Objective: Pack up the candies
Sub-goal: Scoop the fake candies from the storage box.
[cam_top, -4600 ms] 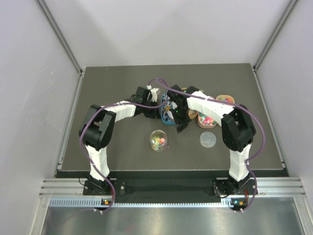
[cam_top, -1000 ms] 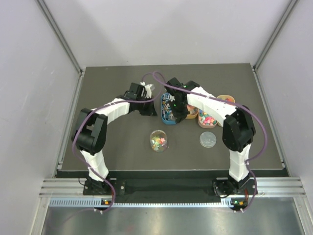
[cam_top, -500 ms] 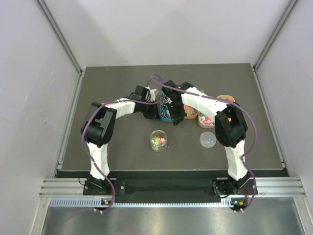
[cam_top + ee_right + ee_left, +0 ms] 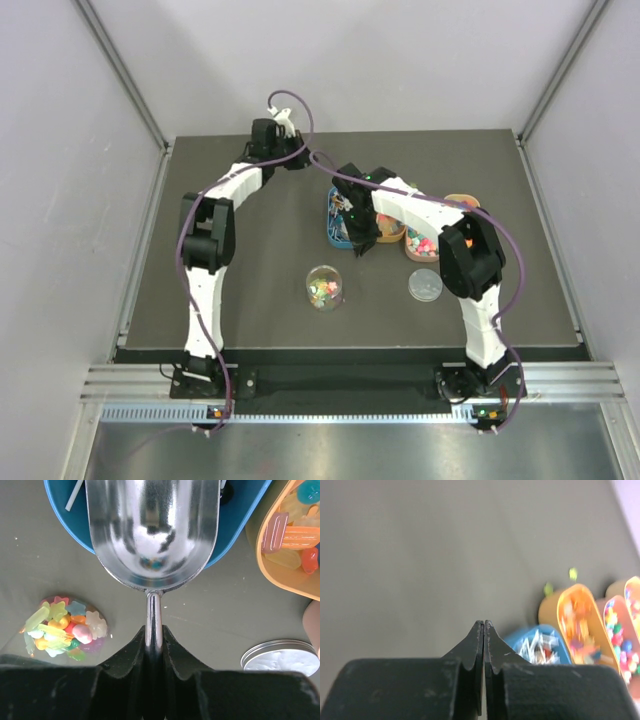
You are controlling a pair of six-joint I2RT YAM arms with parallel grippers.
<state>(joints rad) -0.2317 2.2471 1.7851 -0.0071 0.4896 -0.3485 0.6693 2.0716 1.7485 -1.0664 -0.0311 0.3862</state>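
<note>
right gripper (image 4: 153,636): nipped tight on scoop (image 4: 152,535) stem, bowl over blue tray (image 4: 60,515). left gripper (image 4: 483,626): closed, empty, far back. orange tray (image 4: 287,580), jar (image 4: 324,270), lid (image 4: 280,657): alongside. candies (image 4: 60,625): heaped in trays and jar; likely light, hard, slick, prone to roll, big enough for jaws singly; best scooped from beneath, not pinched.

Scoop (image 4: 152,530): polished mirror-bright metal. Blue tray (image 4: 59,511): glossy plastic. Table (image 4: 210,612): matt grey. Candies (image 4: 65,629): glossy, waxy.
</note>
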